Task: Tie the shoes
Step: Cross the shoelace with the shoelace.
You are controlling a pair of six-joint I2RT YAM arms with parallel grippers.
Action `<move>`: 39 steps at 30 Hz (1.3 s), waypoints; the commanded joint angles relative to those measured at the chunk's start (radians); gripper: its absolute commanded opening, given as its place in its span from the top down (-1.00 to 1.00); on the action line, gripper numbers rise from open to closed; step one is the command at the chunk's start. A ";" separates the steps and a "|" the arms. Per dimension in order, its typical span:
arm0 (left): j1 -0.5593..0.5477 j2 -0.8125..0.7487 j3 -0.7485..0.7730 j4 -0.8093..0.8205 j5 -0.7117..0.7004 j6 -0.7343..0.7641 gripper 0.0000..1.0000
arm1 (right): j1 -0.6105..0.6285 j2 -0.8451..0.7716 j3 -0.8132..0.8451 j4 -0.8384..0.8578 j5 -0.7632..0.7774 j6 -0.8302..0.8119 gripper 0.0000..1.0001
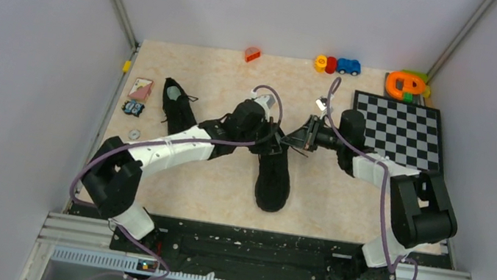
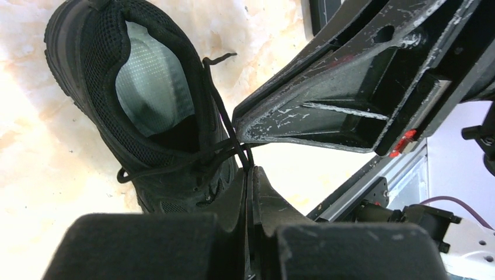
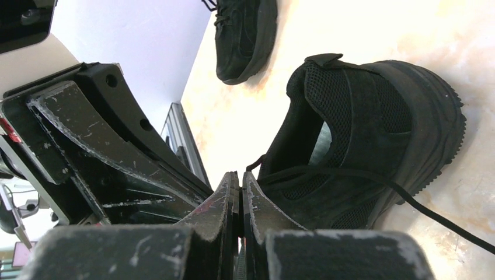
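Top view: one shoe [image 1: 274, 177] sits mid-table, toe toward the arms, and the other shoe [image 1: 177, 108] is off to the back left. The left gripper [image 1: 269, 142] and right gripper [image 1: 291, 140] meet tip to tip over the middle shoe's opening. The table [image 1: 341, 198] is pale and stone-look, with a chessboard [image 1: 399, 129] and toy cars [image 1: 337, 65] at the back, and plain white walls around it.

Left wrist: jaws pressed together, apparently pinching a lace [image 2: 219, 111].

Right wrist: same deal, squeezed together on a strand. No knot or bow anywhere, so I'd say barely started, and the other shoe looks untouched.
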 commanded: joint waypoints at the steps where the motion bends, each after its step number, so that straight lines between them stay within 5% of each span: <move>1: -0.010 0.028 -0.010 0.052 -0.047 0.034 1.00 | 0.016 -0.046 0.052 0.009 0.050 0.018 1.00; 28: -0.010 -0.064 -0.136 0.230 -0.244 0.060 1.00 | 0.035 -0.044 0.075 -0.046 0.116 0.071 1.00; 39: -0.007 -0.173 -0.143 0.166 -0.316 0.080 0.53 | 0.036 -0.048 0.086 -0.057 0.116 0.074 1.00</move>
